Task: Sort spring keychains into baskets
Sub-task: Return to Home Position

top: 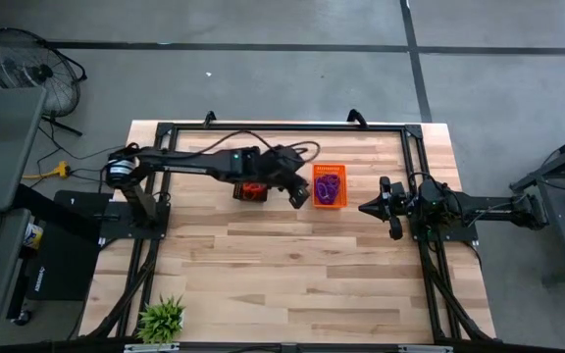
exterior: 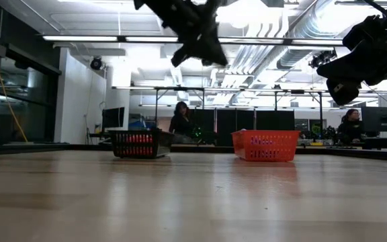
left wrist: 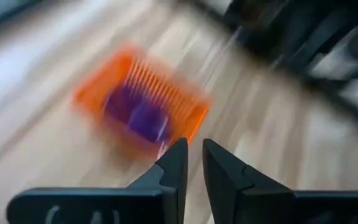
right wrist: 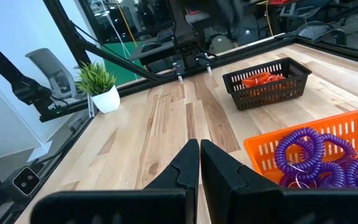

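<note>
The orange-red keychains (right wrist: 260,79) lie heaped in the black basket (right wrist: 272,92), just beside and below the left jaws; the purple keychains (right wrist: 316,158) fill the orange basket (right wrist: 272,158), just ahead of those jaws and near the right jaws. I judge these coiled loops light, soft and springy, so they stretch and snag on one another rather than lift clean. Their plastic looks smooth, and a pinch across one side of a coil, closed right down, should hold better than a grip around the whole oval. Nothing about them looks fragile. No loop shows on the wood outside the baskets in the high view, so the sorting appears finished.

The left gripper (left wrist: 195,148) hangs high over the table between the two baskets; its jaws are all but closed, with only a thin slit between them, and they hold and touch nothing. The right gripper (right wrist: 199,146) waits beyond the orange basket, pointing towards it, with the black basket farther ahead of its tips; its jaws are drawn together on nothing and are clear of the table.
</note>
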